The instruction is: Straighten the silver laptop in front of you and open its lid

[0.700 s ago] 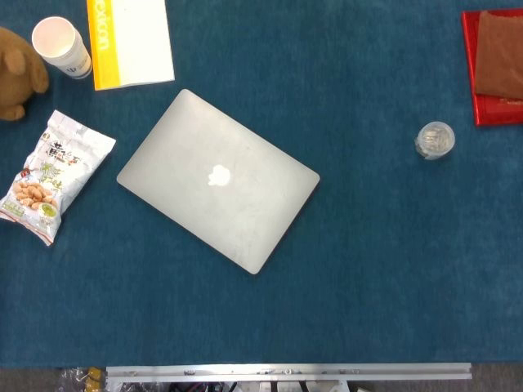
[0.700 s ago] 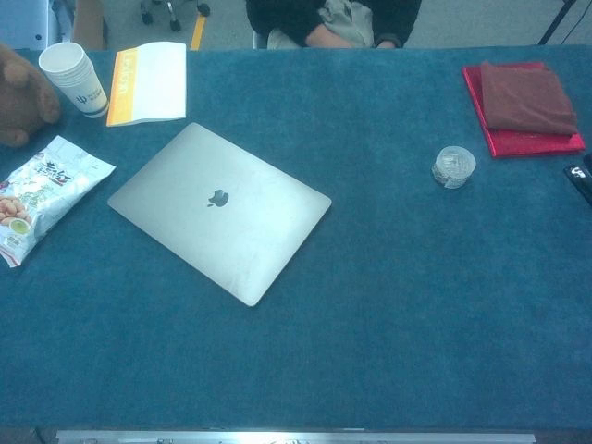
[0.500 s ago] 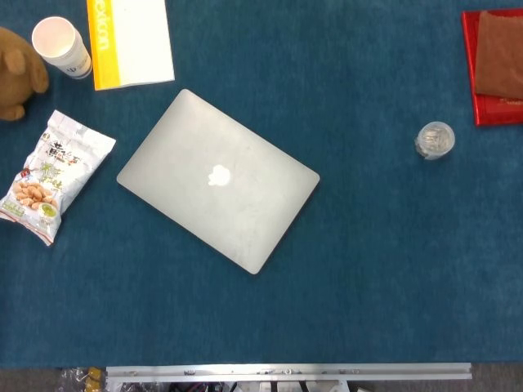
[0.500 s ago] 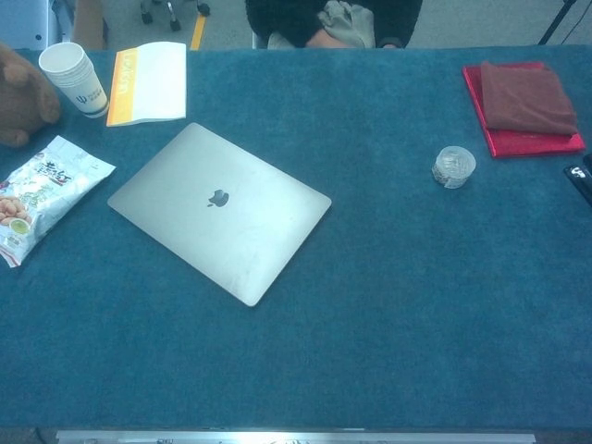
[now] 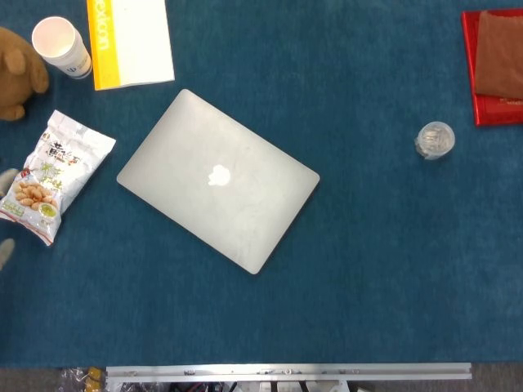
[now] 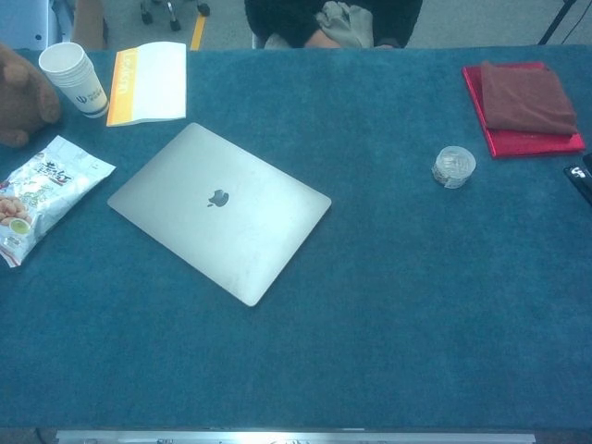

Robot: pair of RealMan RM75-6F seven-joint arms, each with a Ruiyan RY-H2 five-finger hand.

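The silver laptop [image 5: 218, 180] lies closed on the blue table, left of centre and turned askew, with one corner pointing toward me; the chest view shows the laptop [image 6: 219, 211] the same way. Two pale fingertips of my left hand [image 5: 5, 214] poke in at the left edge of the head view, spread apart beside the snack bag and well clear of the laptop. They hold nothing. The chest view does not show this hand. My right hand appears in neither view.
Left of the laptop lies a snack bag [image 5: 50, 173]. Behind it are a paper cup [image 5: 61, 46], a yellow-and-white booklet [image 5: 131, 41] and a brown plush toy [image 5: 15, 72]. A small clear jar [image 5: 435, 140] and a red tray with a brown cloth [image 5: 493, 64] sit at the right. A dark object [image 6: 580, 178] shows at the right edge.
Fingertips of my left hand have come into the head view at the left edge. The laptop and the other objects have not moved.
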